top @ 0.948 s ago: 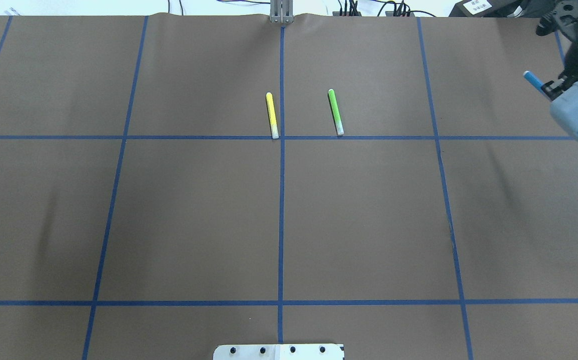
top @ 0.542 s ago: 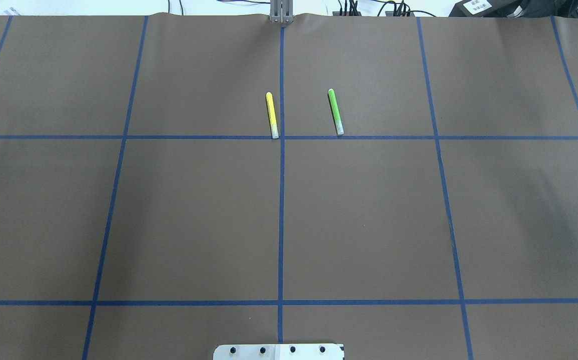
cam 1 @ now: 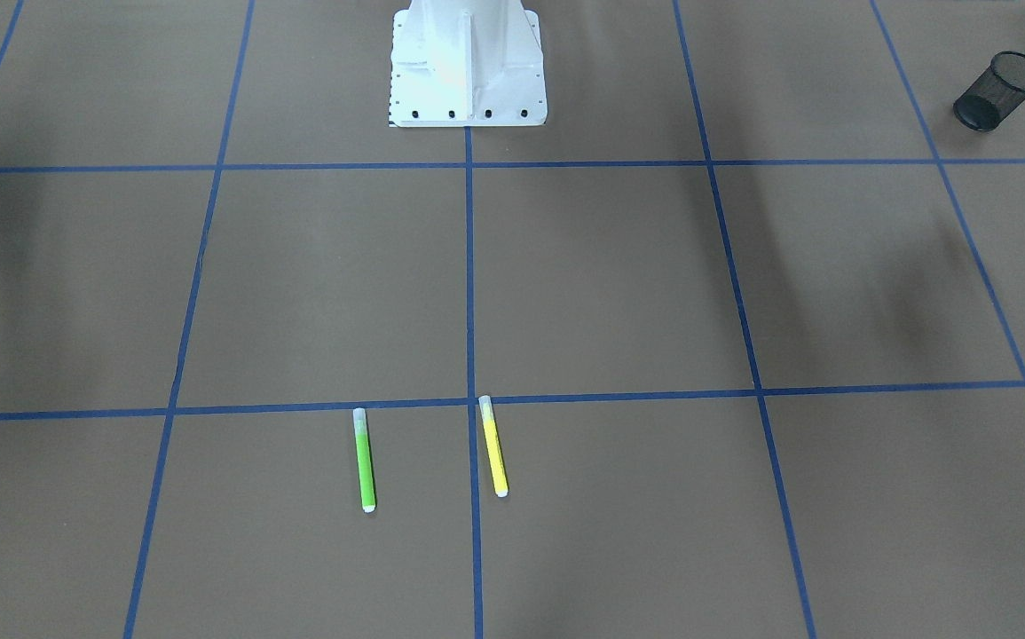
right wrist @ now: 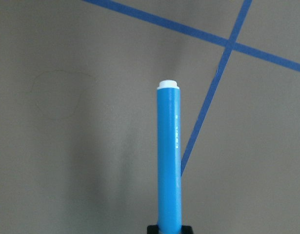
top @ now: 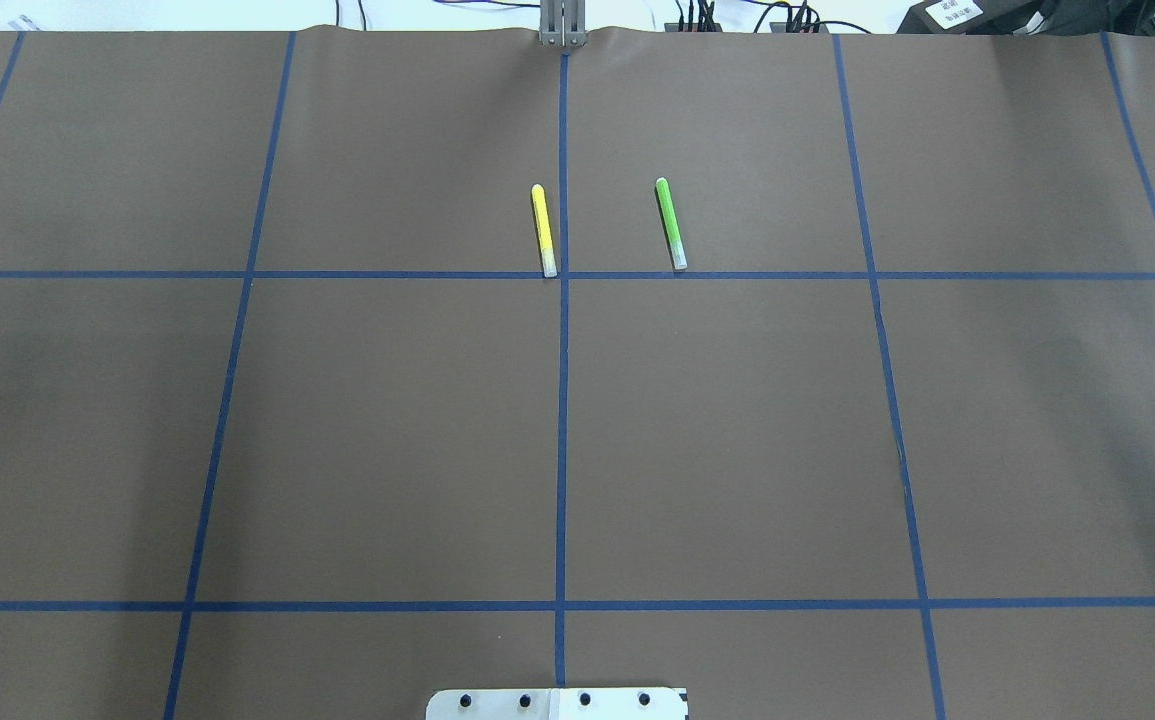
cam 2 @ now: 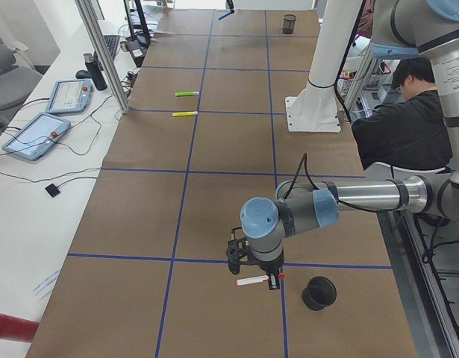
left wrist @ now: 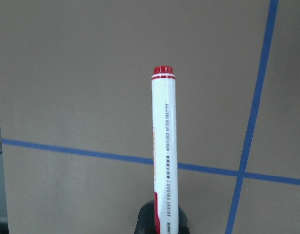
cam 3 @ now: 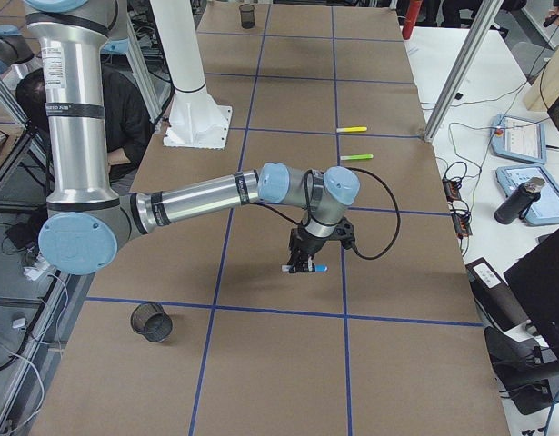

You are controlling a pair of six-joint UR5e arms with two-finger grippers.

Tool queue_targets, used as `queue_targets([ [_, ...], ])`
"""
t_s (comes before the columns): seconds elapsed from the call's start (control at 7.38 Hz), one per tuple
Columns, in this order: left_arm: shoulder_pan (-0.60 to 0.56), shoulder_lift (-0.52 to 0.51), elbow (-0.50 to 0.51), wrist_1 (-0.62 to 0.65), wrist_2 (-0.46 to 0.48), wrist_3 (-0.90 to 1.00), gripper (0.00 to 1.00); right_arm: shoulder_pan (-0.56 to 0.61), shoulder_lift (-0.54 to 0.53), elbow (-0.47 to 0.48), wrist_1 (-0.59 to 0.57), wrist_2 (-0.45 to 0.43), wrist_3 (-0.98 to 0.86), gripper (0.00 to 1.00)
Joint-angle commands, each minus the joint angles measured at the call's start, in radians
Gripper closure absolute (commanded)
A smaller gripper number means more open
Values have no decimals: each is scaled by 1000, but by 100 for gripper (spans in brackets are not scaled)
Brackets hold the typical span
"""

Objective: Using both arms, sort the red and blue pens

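Supporting surface: table (top: 387, 430), under brown paper with a blue tape grid.
Arms: left arm (cam 2: 363, 198) reaches low over the table's left end; right arm (cam 3: 197, 195) stretches out over its right part.
Fixture: white pedestal (cam 1: 466, 62) at the robot's edge, midway along.
Bystander: person (cam 2: 408, 127) seated behind the robot, off the table.
Containers: left cup (cam 2: 319, 292), black mesh, stands near the left claw but not under it; right cup (cam 3: 152, 322), same kind, stands well apart from the right claw.
Claws: left gripper (left wrist: 162, 226) pinches the red pen (left wrist: 164, 146); right gripper (right wrist: 169, 229) pinches the blue pen (right wrist: 169, 161).
Task items: both pens are held level above the paper, free ends pointing away from the jaws.
Other items: green marker (top: 670, 224) and yellow marker (top: 543, 230) lie apart near the table's middle, far side.
Done: both pens are lifted, one per arm.
Outstanding: neither pen is in a cup. Judged remaining work is carrying each over its cup and releasing.
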Motion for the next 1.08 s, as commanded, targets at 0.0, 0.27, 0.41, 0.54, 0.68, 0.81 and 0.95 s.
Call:
queue_targets([
  [0.0,-74,22,-1,215,-2,1,100,2,-56,38,-30,65,-1,100],
  [0.27,-177,21,-46,461,-9,2,100,0,-53,34,-27,85,1,100],
  [0.41,-179,21,-60,568,-15,1,100,0,-53,35,-28,105,1,100],
  [0.54,-180,21,-46,622,-18,4,100,0,-53,37,-28,110,1,100],
  [0.68,-182,24,-12,633,-65,5,100,0,-51,35,-28,110,2,100],
  [0.81,-185,47,14,641,-81,19,100,0,-48,35,-28,110,2,100],
  [0.95,-185,51,37,660,-111,27,100,0,-47,38,-27,110,2,100],
])
